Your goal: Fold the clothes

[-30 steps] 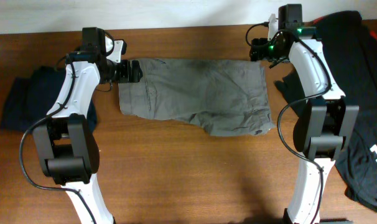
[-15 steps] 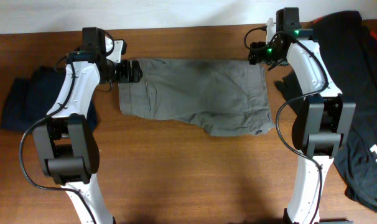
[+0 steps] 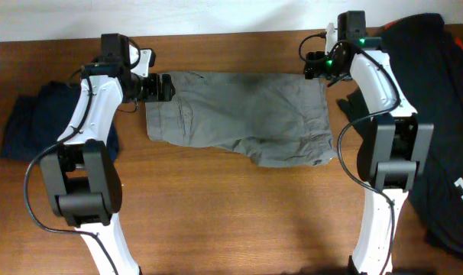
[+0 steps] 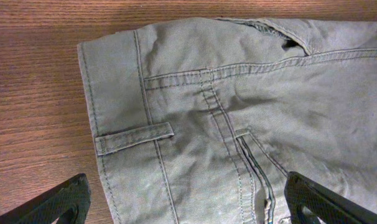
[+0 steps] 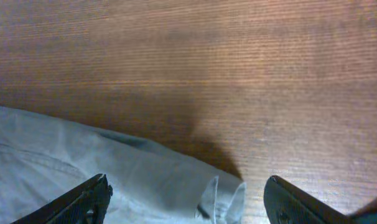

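A pair of mid-grey woven cotton trousers (image 3: 239, 114) lies spread flat on the brown wooden desk (image 3: 216, 214), towards its far edge and between the two arms. From overhead the cloth forms a wide, roughly rectangular patch, its near edge dipping lower on the right-hand side of the picture, with soft creases across the middle.

The left end effector (image 3: 161, 86) sits at the trousers' far corner on its own side. Its wrist camera shows it released (image 4: 187, 190): the two black fingers (image 4: 58, 202) stand wide apart at the bottom corners of the view, with the waistband area below them. A stitched belt loop (image 4: 132, 137) lies across the waistband seam, and a dark pocket opening (image 4: 288, 43) shows near the top edge. Whether the fingertips touch the cloth cannot be told.

The right end effector (image 3: 314, 65) is at the opposite far corner of the trousers. It too is released (image 5: 185, 190): its black fingers (image 5: 83, 196) are spread wide, and the folded corner of the pale grey cloth lies between them, with bare desk beyond.

A dark navy-blue folded garment (image 3: 33, 122) lies on the desk outside the left arm, apart from the trousers. Black garments (image 3: 445, 114), one with a bit of white print, are heaped outside the right arm.
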`<state>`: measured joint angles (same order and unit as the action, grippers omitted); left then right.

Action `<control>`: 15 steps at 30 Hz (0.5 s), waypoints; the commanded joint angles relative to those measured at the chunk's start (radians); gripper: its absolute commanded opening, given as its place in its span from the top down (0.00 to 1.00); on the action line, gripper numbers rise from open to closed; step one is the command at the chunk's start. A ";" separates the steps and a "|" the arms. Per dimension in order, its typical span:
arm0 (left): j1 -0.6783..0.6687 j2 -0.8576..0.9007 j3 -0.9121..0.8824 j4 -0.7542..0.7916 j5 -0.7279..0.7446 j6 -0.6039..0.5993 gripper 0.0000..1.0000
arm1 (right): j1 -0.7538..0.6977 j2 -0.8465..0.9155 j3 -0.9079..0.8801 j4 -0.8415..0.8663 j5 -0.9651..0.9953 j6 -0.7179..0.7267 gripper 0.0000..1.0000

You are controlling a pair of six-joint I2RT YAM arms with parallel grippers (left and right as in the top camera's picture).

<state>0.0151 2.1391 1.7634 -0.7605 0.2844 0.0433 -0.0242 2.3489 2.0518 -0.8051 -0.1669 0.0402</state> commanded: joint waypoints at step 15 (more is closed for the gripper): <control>0.000 -0.008 -0.005 -0.007 0.014 -0.006 0.01 | 0.006 0.031 0.002 0.006 -0.069 -0.011 0.79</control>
<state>0.0151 2.1391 1.7634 -0.7616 0.2844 0.0437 -0.0242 2.3634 2.0514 -0.7956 -0.1955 0.0299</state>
